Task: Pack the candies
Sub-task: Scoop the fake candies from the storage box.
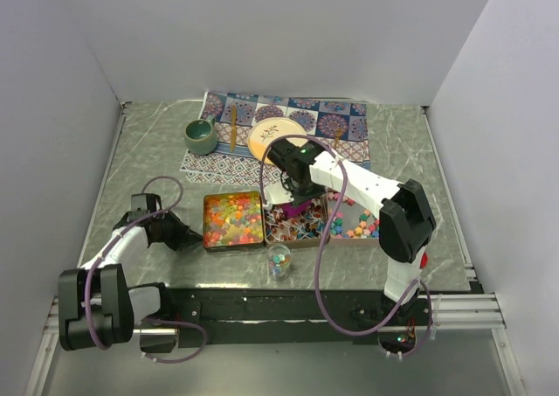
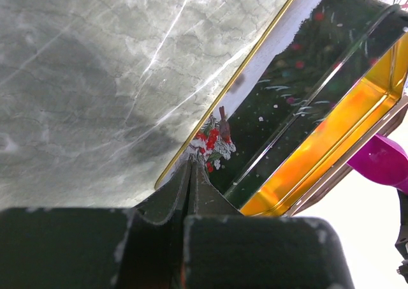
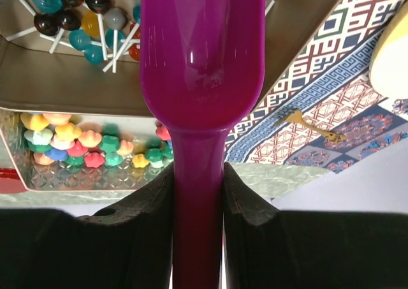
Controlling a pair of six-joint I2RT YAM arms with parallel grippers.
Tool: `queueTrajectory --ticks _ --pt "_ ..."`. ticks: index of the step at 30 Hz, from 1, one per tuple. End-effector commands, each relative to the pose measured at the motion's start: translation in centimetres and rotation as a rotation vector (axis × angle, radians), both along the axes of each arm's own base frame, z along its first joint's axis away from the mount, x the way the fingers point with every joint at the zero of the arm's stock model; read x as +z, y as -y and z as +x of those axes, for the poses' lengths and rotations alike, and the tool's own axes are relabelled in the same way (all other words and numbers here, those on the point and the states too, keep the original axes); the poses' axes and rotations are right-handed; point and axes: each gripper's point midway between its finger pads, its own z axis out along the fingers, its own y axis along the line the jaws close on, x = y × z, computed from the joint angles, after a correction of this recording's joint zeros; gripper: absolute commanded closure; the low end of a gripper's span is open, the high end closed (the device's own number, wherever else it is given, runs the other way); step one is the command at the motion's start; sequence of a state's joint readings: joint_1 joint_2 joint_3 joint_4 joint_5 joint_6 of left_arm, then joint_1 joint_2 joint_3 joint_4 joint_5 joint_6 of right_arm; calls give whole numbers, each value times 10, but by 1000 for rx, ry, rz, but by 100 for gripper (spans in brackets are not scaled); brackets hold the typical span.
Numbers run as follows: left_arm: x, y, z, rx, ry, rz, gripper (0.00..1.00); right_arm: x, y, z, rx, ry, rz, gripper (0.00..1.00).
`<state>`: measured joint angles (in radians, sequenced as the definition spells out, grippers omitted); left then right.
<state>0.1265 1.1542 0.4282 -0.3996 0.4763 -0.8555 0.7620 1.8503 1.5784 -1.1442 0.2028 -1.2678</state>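
The right gripper (image 3: pixel 197 174) pinches the handle of a purple scoop (image 3: pixel 201 46) tight between its two black fingers, with the bowl of the scoop pointing away from the wrist. The bowl hangs over the middle tin (image 3: pixel 76 85), where sweets on white sticks (image 3: pixel 76 14) lie in a heap. Whether the scoop carries anything cannot be told from these views. Beside that tin, on the right, a second tin (image 3: pixel 76 179) holds pastel star-shaped sweets (image 3: pixel 83 145). The left gripper (image 2: pixel 191 174) has its jaws pressed together on nothing, and its tip sits right against the dark outer wall of the left tin (image 2: pixel 306 97), low on the table (image 2: pixel 83 78). That tin is full of orange, yellow and red gummies (image 1: pixel 233 219). So the candies (image 1: pixel 297 224) are mostly in the three tins. A small clear jar (image 1: pixel 279 260) stands just in front of the tins, near the arms, with a few coloured pieces in it. The step in hand looks like scooping from the middle tin, with the left arm apparently steadying the row of tins. The next move probably calls for dipping the scoop into the heap, lifting it level, swinging it to the jar and tipping it slowly into the narrow mouth. The sticks may catch on the rim.
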Motion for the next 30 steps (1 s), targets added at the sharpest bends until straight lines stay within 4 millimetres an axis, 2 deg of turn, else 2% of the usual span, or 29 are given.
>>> queueTrajectory --ticks 1,13,17,30 --pt "11 11 3 -31 51 -52 99 -2 -3 -7 31 -41 -7 100" --pt "13 10 6 -36 71 -46 99 -29 -26 -27 114 -88 65 100" --pt "13 10 6 -33 76 -43 99 -38 -23 -31 209 -73 45 100" --pt "14 1 12 5 86 -36 99 -24 -46 -39 557 -22 119 100"
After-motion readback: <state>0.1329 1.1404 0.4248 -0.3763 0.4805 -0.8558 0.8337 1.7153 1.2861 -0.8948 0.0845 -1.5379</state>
